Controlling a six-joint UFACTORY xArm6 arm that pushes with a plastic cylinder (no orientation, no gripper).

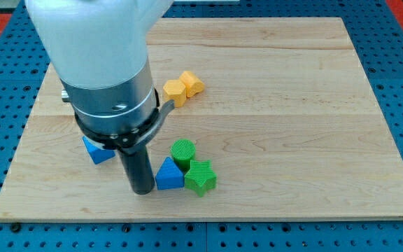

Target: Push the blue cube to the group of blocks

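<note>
A blue block (99,151), the cube as far as I can tell, lies at the view's left, largely hidden behind the arm. My tip (143,190) rests on the board right of it, just left of a blue triangular block (168,175). That triangle forms a group with a green cylinder (183,151) and a green star block (201,178) at the view's bottom centre. The tip is close to the triangle; I cannot tell if they touch.
Two yellow blocks (182,87) sit together higher up, right of the arm's body (110,84). The wooden board's bottom edge (208,214) runs just below the group. A blue pegboard (397,42) surrounds the board.
</note>
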